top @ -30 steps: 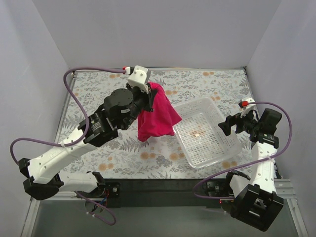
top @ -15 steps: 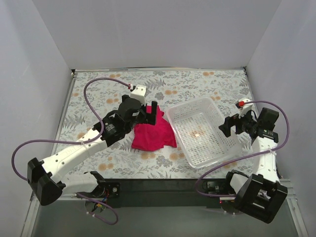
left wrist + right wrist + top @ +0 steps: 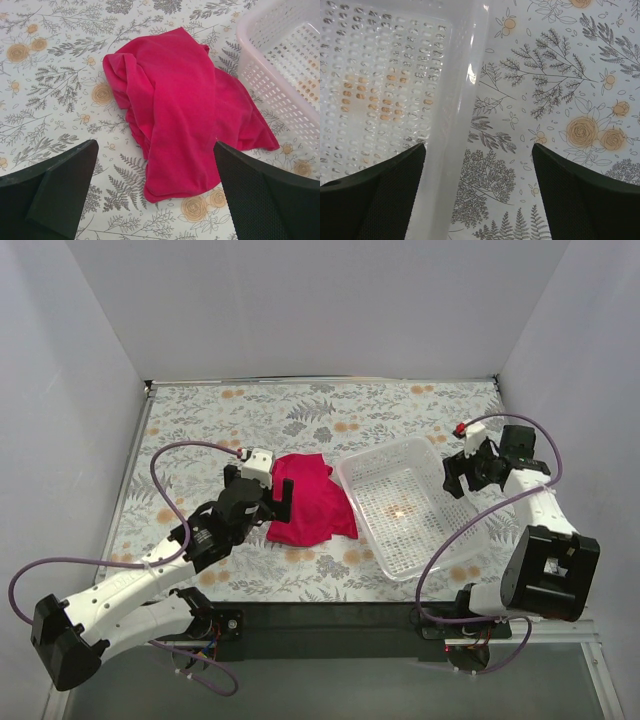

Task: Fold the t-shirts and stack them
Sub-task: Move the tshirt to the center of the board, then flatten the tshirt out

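Two spread: left claw (image 3: 156, 147), right claw (image 3: 479, 148); t-shirt (image 3: 170, 100) crumpled, sleeves indistinguishable; basket (image 3: 280, 100) cut off.

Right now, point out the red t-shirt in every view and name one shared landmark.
Top external: t-shirt crumpled at centre, left of the white basket.
Left wrist: fills the middle, basket at upper right.
Right wrist: not in it.
Shared landmark: the basket, seen in all three views.

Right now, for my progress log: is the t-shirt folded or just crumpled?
Crumpled: the t-shirt lies in a wrinkled, uneven heap beside the basket, no neat edges.
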